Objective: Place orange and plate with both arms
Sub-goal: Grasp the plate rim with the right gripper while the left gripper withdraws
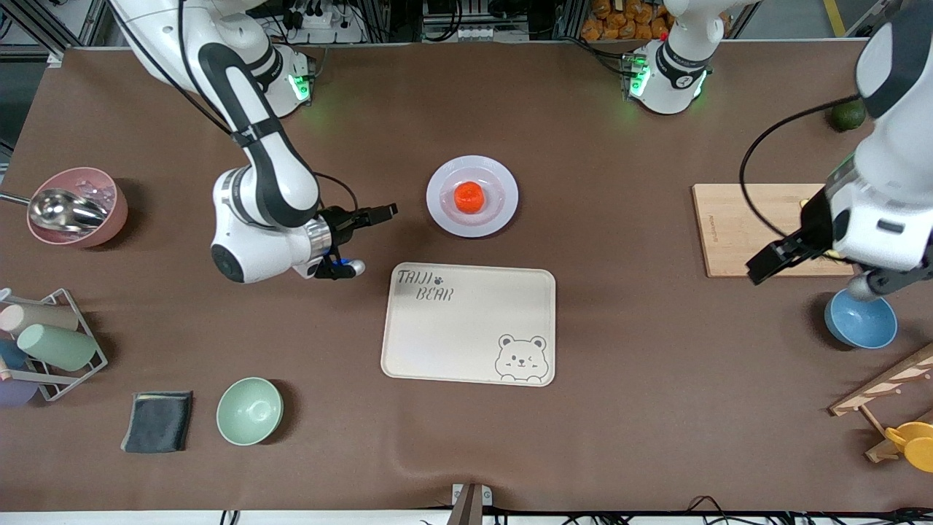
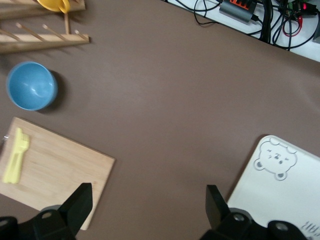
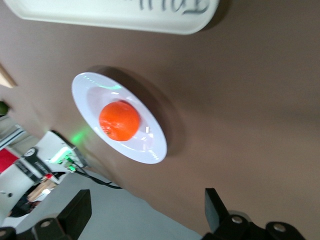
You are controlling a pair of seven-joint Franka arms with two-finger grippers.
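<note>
Orange [image 1: 470, 195] sits in the well of the plate [image 1: 472, 196] — plate on the table, farther from the front camera than the bear tray [image 1: 469, 323]. Right gripper [image 1: 348, 244] hovers over bare table beside the plate, toward the right arm's end, fingers spread, empty. Left gripper [image 2: 147, 200] — over the table near the cutting board [image 1: 758, 229] and blue bowl [image 1: 861, 319], fingers spread, empty.

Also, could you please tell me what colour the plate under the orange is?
Pale lavender-white plate; the front view shows it best.
</note>
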